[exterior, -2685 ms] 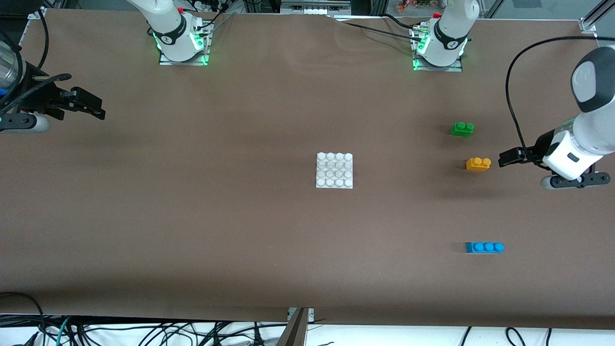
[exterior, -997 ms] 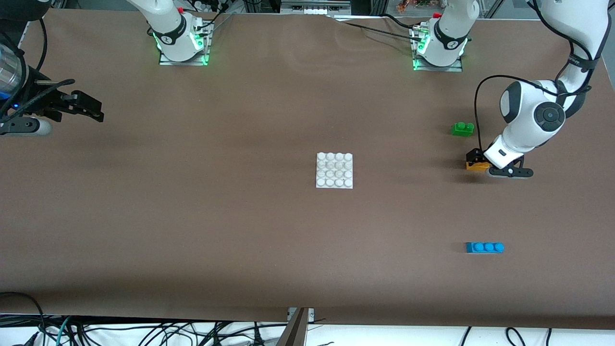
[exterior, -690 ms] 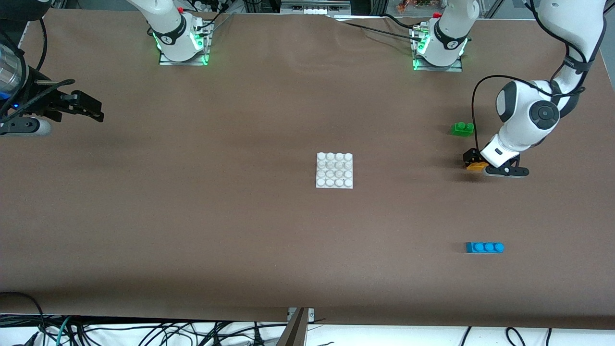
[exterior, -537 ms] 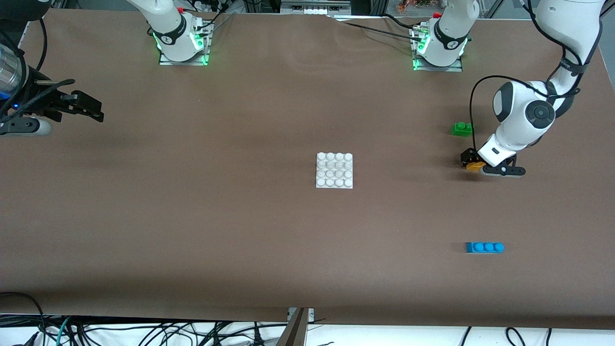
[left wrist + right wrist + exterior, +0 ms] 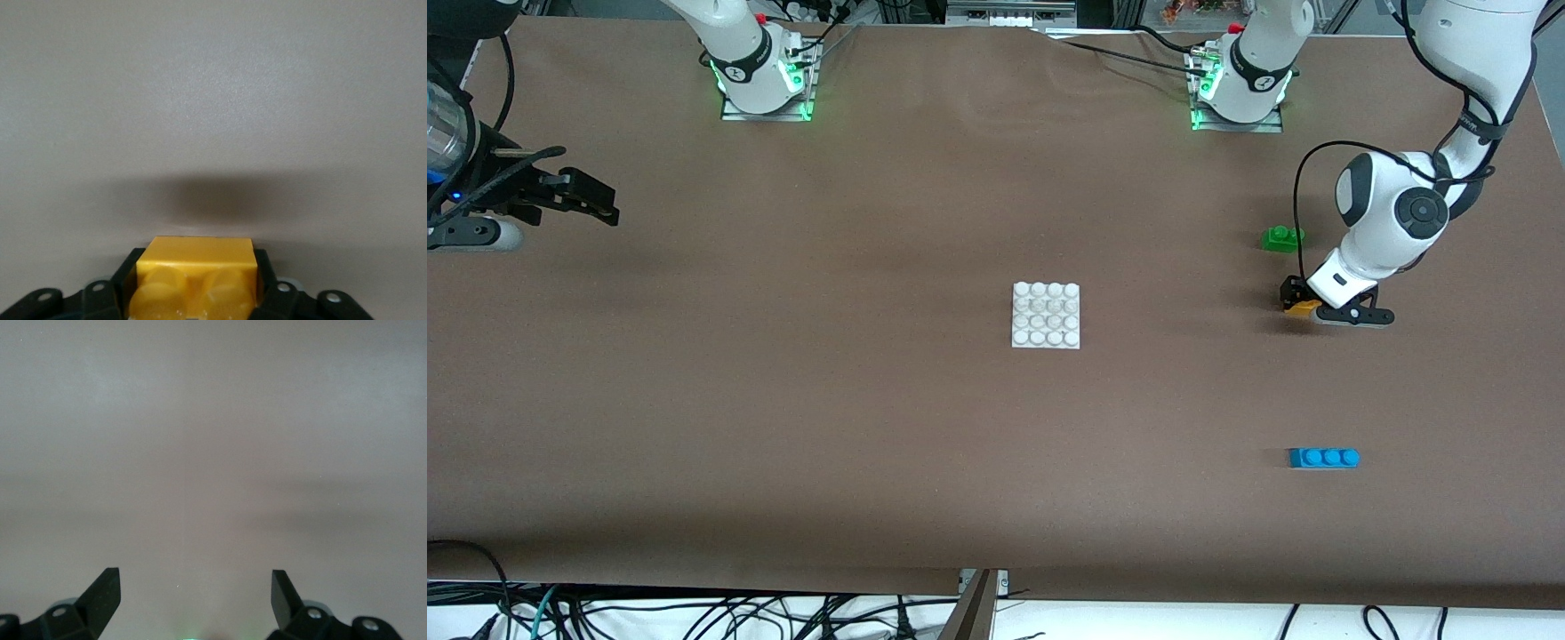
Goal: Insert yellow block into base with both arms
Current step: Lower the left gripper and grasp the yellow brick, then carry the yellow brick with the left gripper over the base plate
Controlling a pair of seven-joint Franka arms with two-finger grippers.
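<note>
The yellow block (image 5: 1303, 308) is between the fingers of my left gripper (image 5: 1296, 297), near the left arm's end of the table, just above the brown surface. In the left wrist view the block (image 5: 195, 270) fills the gap between the black fingers (image 5: 130, 273), studs toward the camera. The white studded base (image 5: 1046, 315) lies flat at the table's middle, well apart from the block. My right gripper (image 5: 600, 203) is open and empty and waits over the right arm's end of the table; the right wrist view shows its fingers (image 5: 103, 590) spread over bare table.
A green two-stud brick (image 5: 1282, 237) lies just farther from the front camera than the left gripper. A blue three-stud brick (image 5: 1324, 458) lies nearer the front camera. The two arm bases (image 5: 760, 76) stand along the table's edge.
The left arm came down onto the yellow block and closed on it. It has since shifted slightly toward the base with the block. The right arm has not moved.
</note>
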